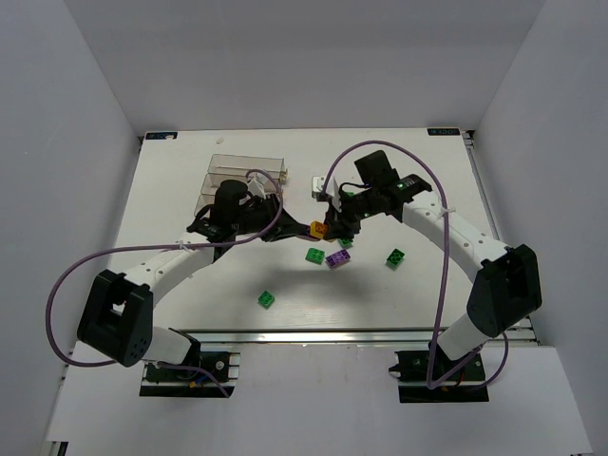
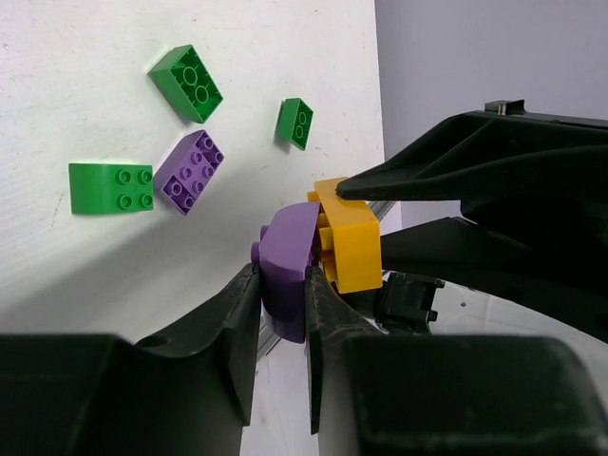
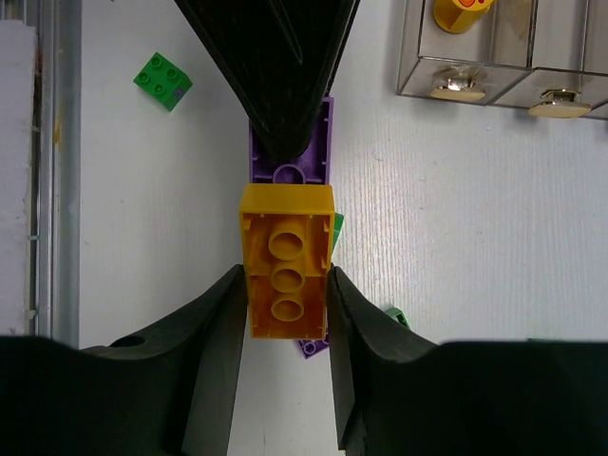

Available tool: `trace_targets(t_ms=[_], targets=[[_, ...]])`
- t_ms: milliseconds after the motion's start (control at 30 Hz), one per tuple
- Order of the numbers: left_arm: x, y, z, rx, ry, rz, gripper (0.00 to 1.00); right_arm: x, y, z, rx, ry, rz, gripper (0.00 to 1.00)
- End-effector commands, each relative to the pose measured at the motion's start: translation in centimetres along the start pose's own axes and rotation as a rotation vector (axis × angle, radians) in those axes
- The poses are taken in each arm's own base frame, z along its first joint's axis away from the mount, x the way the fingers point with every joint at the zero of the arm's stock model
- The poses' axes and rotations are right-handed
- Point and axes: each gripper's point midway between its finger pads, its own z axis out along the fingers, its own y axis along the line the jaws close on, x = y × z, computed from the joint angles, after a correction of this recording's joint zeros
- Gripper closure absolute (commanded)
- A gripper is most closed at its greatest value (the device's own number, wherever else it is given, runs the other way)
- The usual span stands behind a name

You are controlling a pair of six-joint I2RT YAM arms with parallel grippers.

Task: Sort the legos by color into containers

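Observation:
An orange-yellow lego [image 3: 285, 271] and a purple lego [image 2: 288, 266] are stuck together above the table's middle. My left gripper [image 2: 282, 277] is shut on the purple one. My right gripper [image 3: 285, 285] is shut on the sides of the orange-yellow one [image 2: 347, 233], its hollow underside facing the camera. In the top view the two grippers [image 1: 306, 228] [image 1: 337, 223] meet tip to tip. On the table lie a loose purple lego [image 1: 336, 258] and green legos [image 1: 314, 255] [image 1: 395, 256] [image 1: 268, 298]. The clear containers [image 1: 242, 176] stand at the back left, one holding something orange-yellow [image 3: 461, 11].
My right wrist camera [image 1: 318, 186] sits behind the grippers, right of the containers. White walls close in the table on three sides. A metal rail [image 3: 47, 171] runs along the table's edge in the right wrist view.

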Motion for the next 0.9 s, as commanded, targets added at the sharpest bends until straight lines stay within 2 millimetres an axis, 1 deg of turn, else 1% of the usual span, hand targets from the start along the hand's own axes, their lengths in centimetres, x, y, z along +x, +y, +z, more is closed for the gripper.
trace_targets(t_ms=[0,100,200,233,267,300,333,367,400,433,467,500,533,567,600,633,667,700,733,767,800,833,867], targets=[[-0.2,-2.4,-0.1,0.069,0.011,0.049,0.72,-1.3,-0.2,-0.1,0.006,-0.041,-0.02,1.0],[-0.1,-2.2,0.1,0.063,0.016,0.05,0.8,-1.3,-0.3,0.1,0.007,-0.044,-0.016,1.0],[-0.4,-1.9,0.1,0.045,-0.001,0.061,0.82,-1.1,-0.4,0.1,0.014,-0.039,-0.012,1.0],[-0.3,-1.3,0.0,0.008,-0.001,0.05,0.83,-1.2,-0.7,0.0,0.024,-0.037,-0.013,1.0],[-1.0,-1.0,-0.4,-0.012,-0.025,0.059,0.83,-1.3,-0.9,-0.1,0.035,-0.038,-0.009,1.0],[-1.0,-0.2,-0.7,-0.048,-0.026,0.042,0.87,-1.0,-1.2,-0.2,0.048,-0.03,-0.004,1.0],[-1.1,0.0,-0.9,-0.065,-0.035,0.044,0.88,-1.1,-1.4,-0.2,0.056,-0.028,-0.008,1.0],[-2.3,0.9,-1.2,-0.122,-0.088,0.056,0.88,-1.1,-1.6,-0.3,0.064,-0.028,-0.003,1.0],[-2.3,1.7,-1.8,-0.183,-0.096,0.054,0.89,-1.2,-1.7,-0.3,0.068,-0.028,-0.003,1.0],[-3.1,1.6,-2.0,-0.213,-0.12,0.069,0.91,-1.2,-1.8,-0.4,0.072,-0.031,-0.002,1.0],[-4.2,2.5,-2.4,-0.281,-0.164,0.079,0.92,-1.2,-1.9,-0.4,0.077,-0.03,0.0,1.0],[-4.3,4.1,-3.0,-0.364,-0.16,0.071,0.93,-1.2,-2.0,-0.4,0.08,-0.031,0.007,1.0],[-5.1,4.7,-3.5,-0.412,-0.189,0.075,0.94,-1.3,-1.9,-0.4,0.08,-0.031,0.007,1.0],[-6.1,4.6,-3.8,-0.438,-0.218,0.087,0.95,-1.2,-2.1,-0.4,0.084,-0.03,0.012,1.0],[-7.5,6.2,-4.9,-0.529,-0.277,0.077,0.95,-1.2,-2.1,-0.3,0.083,-0.03,0.011,1.0],[-8.3,6.8,-5.3,-0.563,-0.304,0.077,0.97,-1.2,-2.1,-0.3,0.083,-0.03,0.012,1.0],[-9.9,7.2,-6.0,-0.607,-0.364,0.088,1.0,-1.0,-2.2,-0.3,0.086,-0.029,0.016,1.0],[-10.9,7.8,-6.5,-0.632,-0.395,0.084,1.0,-1.0,-2.1,-0.2,0.082,-0.028,0.016,1.0],[-11.5,8.5,-6.4,-0.656,-0.404,0.077,1.0,-1.0,-2.1,-0.3,0.082,-0.028,0.015,1.0],[-12.3,8.8,-6.5,-0.666,-0.42,0.074,1.0,-0.9,-2.0,-0.2,0.079,-0.027,0.017,1.0],[-13.6,8.7,-6.6,-0.67,-0.449,0.079,1.0,-0.9,-2.0,-0.2,0.078,-0.027,0.014,1.0],[-14.5,9.2,-6.8,-0.682,-0.463,0.074,1.0,-0.8,-2.0,-0.1,0.076,-0.025,0.013,1.0],[-14.7,10.5,-6.2,-0.706,-0.446,0.062,1.0,-0.8,-2.0,-0.2,0.079,-0.025,0.013,1.0]])
